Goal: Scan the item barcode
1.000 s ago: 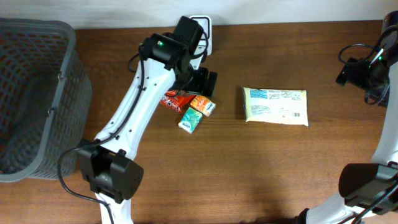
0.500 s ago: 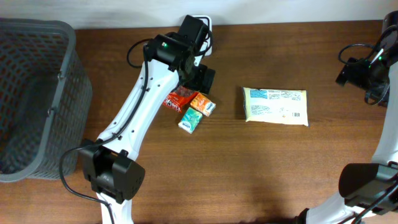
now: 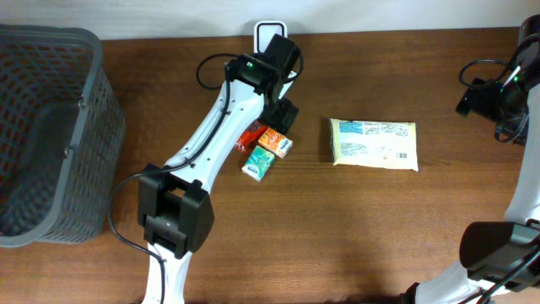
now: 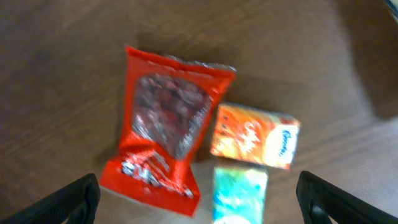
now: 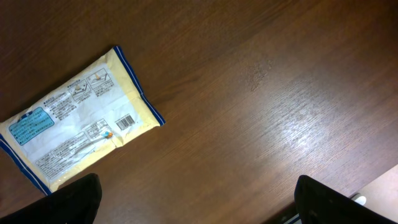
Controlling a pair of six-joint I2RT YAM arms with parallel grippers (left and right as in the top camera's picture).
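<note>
Yellow packet (image 3: 374,143) lies lengthwise left-right, barcode (image 5: 125,122) end rightward; left pincer (image 4: 199,200), right pincer (image 5: 196,202) apart.

Looking down, I have the basket (image 3: 51,127) on the left end of the table (image 3: 337,245) and a small device (image 3: 268,32) at the far edge near the middle. In front of that device lies a snack packet (image 3: 253,133), with one small carton (image 3: 275,142) just beside it on the right and a second carton (image 3: 258,163) just in front of that one. The flat pouch (image 3: 374,143) lies to the right, apart from this cluster.
</note>
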